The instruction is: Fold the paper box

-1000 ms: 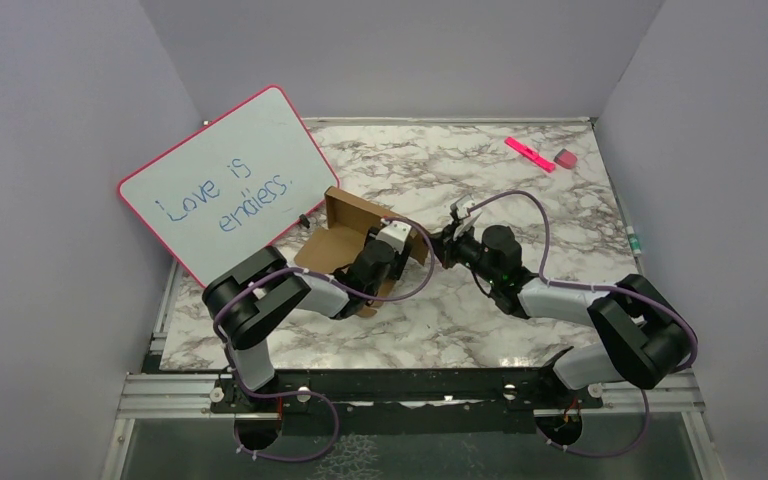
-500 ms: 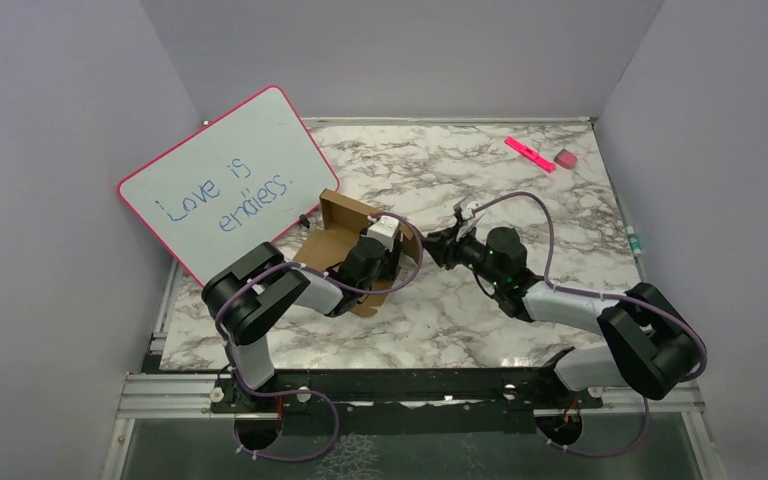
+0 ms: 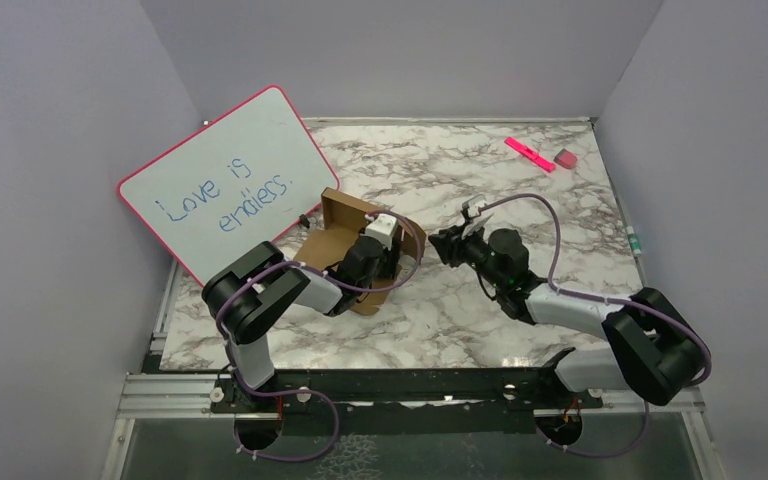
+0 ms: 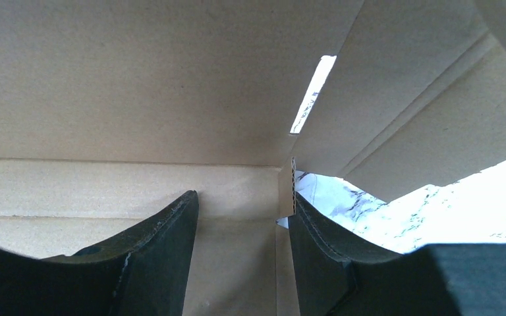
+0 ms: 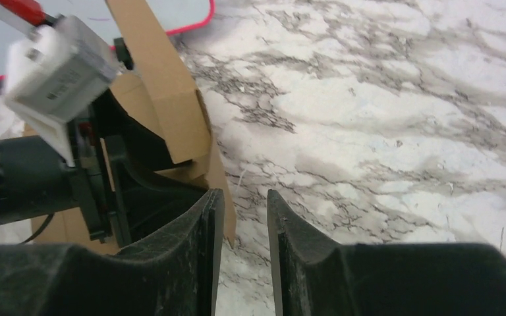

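The left fingers [image 4: 165, 250], moderately apart, sit inside the paper box [image 3: 345, 218] at middle-left; the right fingers [image 5: 194, 257], narrow and empty, hover just right of it.

Soft, even light fills my overhead view. Inside the plain brown cardboard box [image 4: 138, 79] my left wrist view is dim, the white marbled surface [image 4: 487, 197] beyond blown out; the right wrist view blurs top left.

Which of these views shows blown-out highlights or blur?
Left wrist view: the marble table past the paper box is washed out nearly white. Right wrist view: the left arm's white camera block is soft, close to the lens. Top external view: evenly lit, sharp.
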You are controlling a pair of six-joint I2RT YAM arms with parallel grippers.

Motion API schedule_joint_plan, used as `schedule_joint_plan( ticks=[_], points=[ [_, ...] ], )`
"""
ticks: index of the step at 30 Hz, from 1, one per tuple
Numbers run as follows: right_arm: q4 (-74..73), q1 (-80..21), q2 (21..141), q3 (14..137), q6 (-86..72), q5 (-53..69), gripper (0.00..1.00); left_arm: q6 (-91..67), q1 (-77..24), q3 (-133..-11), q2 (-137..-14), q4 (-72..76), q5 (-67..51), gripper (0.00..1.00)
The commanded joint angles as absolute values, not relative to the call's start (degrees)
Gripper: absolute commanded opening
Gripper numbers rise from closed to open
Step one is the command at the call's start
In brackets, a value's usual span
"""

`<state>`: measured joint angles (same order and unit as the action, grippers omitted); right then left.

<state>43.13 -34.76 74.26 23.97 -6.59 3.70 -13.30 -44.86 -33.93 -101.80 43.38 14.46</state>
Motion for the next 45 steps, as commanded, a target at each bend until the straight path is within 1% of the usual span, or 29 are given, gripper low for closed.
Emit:
schedule_joint_plan(
  ticks=[1, 5, 11, 20, 28, 33, 45],
  points=[
    [40.3, -34.6, 78.5, 25.6, -8.5, -2.2, 0.35, -14.6, -44.6, -32.7, -102.3, 44.1, 12.6, 0.53],
    [40.5, -34.5, 83.2, 27.5, -8.6, -0.4, 0.35, -14.6, -44.4, -32.5, -102.4, 44.4, 12.4, 0.53],
    [40.9, -34.5, 90.0, 31.0, -8.7, 8.9, 0.35, -15.9, -44.2, -31.7, -102.9, 45.2, 12.0, 0.53],
    [45.9, -34.5, 94.5, 32.4, -9.8, 18.7, 0.35, -18.5, -44.2, -30.9, -105.1, 47.1, 10.7, 0.51],
    [49.2, -34.5, 94.9, 32.3, -13.4, 21.0, 0.36, -19.5, -44.2, -29.9, -105.0, 48.4, 9.5, 0.5],
    [51.7, -34.5, 95.9, 32.2, -15.3, 20.1, 0.36, -20.2, -44.2, -29.6, -105.0, 49.1, 9.1, 0.49],
    [54.1, -34.5, 99.4, 32.4, -15.7, 21.8, 0.36, -20.9, -44.2, -27.0, -96.5, 49.0, 8.7, 0.5]
  ],
)
